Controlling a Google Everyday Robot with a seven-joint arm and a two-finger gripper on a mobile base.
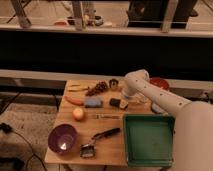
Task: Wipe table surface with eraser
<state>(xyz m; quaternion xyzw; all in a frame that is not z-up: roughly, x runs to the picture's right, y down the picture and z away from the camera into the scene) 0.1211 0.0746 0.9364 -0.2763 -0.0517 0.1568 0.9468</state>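
The eraser (119,103) lies right of centre in the frame on the table surface (112,135), just right of the blue pad (93,102). It looks light and stiff, probably best pinched across its short sides. The gripper (125,99) sits at the eraser's upper right; its grasp cannot be told.

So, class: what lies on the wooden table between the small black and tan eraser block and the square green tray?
Camera view: bare tabletop between eraser and tray; the gripper sits by the eraser.
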